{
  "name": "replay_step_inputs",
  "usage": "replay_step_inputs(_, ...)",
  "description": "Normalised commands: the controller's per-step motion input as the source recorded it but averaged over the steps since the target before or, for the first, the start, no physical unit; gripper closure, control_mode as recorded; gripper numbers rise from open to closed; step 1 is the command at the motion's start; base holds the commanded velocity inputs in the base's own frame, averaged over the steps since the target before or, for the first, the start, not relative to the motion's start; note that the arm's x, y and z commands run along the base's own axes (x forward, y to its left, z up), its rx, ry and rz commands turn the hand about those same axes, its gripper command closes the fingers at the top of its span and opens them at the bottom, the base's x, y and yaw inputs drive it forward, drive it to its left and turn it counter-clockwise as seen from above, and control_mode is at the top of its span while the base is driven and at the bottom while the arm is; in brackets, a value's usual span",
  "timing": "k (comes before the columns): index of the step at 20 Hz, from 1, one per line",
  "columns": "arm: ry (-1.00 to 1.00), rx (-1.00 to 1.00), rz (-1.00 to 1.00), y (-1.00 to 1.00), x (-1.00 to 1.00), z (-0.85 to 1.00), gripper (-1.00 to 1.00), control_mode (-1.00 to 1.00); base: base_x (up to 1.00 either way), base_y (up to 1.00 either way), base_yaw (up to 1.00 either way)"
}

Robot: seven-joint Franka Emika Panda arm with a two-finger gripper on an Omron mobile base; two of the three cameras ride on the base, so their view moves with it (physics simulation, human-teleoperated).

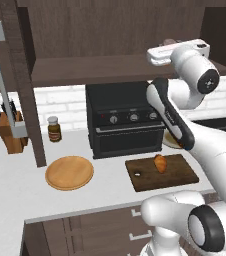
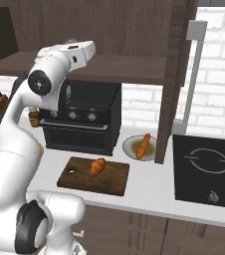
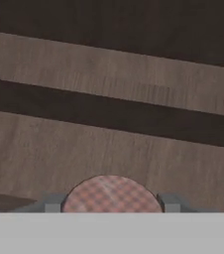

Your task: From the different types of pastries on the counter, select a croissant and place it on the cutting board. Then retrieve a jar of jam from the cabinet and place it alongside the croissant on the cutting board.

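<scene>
On the near part of the pale counter, the dark cutting board is seen lying flat, with its small hole toward the left corner in the left base view. The croissant rests on the board, roughly at its middle, and is matched in the right base view by the plump golden pastry on the same board. A round light wooden plate lies to the left of the board, apart from it. Behind the board stands the black oven. To the right of the oven, a longer thin loaf is laid on a pale plate, beside a black cooktop. Farther left, a dark jar with a yellow label and a knife block stand near the wall.

Above the oven, the gripper is reached into the open shelf of the dark wooden cabinet. In the hand view, the round checked lid of the jar of jam is seen between the two finger tips, which sit close against its sides; the jaws stand wide apart around the jar, over the brown shelf boards.
</scene>
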Motion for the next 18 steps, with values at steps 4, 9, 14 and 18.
replay_step_inputs(4, -0.13, 0.0, 0.11, -0.08, -0.82, 0.1, 1.0, -1.0, 0.0, 0.0, 0.0)
replay_step_inputs(9, 0.0, -0.05, 0.19, -0.16, -0.7, 0.0, 1.0, -1.0, 0.0, 0.0, 0.0)
replay_step_inputs(14, 0.0, -0.03, 0.28, -0.16, -0.66, 0.0, 1.0, -1.0, 0.0, 0.0, 0.0)
replay_step_inputs(18, 0.01, -0.02, 0.37, -0.14, -0.71, -0.09, 1.0, -1.0, 0.0, 0.0, 0.0)
